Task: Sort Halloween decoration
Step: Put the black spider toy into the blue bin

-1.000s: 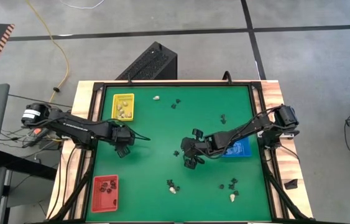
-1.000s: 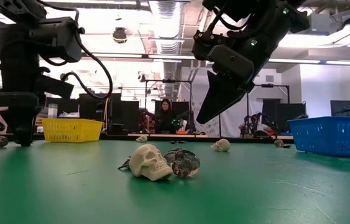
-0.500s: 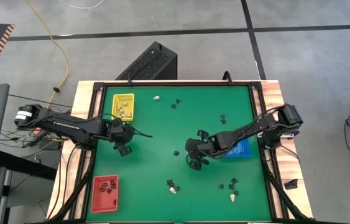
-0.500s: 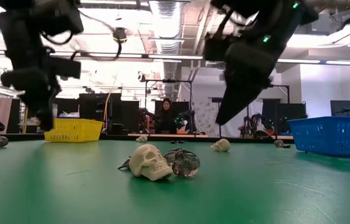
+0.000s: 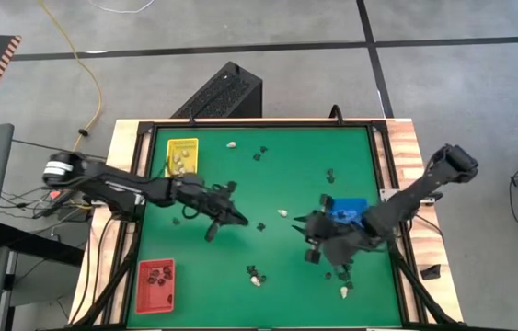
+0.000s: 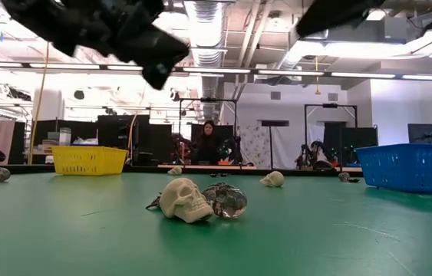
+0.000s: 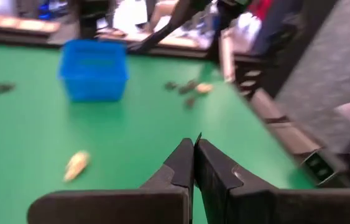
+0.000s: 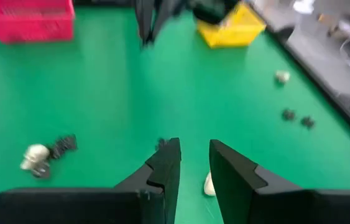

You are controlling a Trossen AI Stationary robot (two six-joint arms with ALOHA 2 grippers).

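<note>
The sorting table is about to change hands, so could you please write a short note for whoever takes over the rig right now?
Left gripper: shut and empty, over the mat's middle.
Right gripper: open and empty, beside the blue tray.
Done: cream pieces lie in the yellow tray, black ones in the red tray.
Left: a cream piece mid-mat; a skull with a dark trinket touching it; more cream and black pieces along the far edge and in the near right corner.
</note>
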